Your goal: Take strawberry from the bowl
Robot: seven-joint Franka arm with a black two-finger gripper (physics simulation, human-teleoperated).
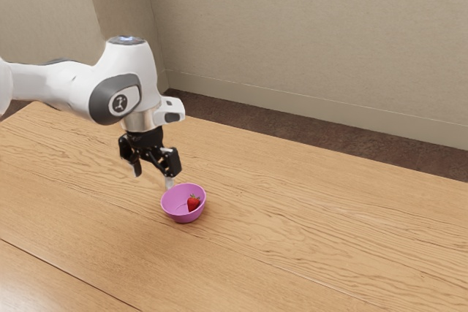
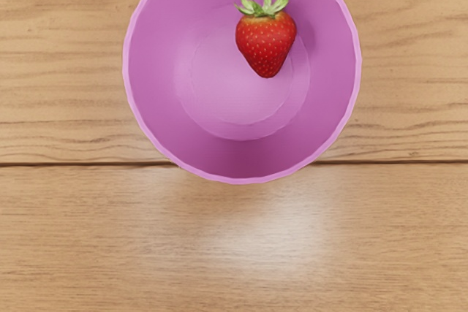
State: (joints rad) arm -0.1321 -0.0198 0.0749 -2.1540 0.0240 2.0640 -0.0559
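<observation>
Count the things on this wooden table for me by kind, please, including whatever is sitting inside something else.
Fruit: 1, a red strawberry with green leaves
Dishes: 1, a pinkish-purple bowl holding the strawberry
Total: 2

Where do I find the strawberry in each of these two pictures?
Exterior view: the strawberry is a small red spot below and to the right of the claw, inside the pink bowl.
Wrist view: the strawberry is large, off-center inside the bowl, its leafy end nearer the rim than its tip.
Shared landmark: the pink bowl around it.
</observation>
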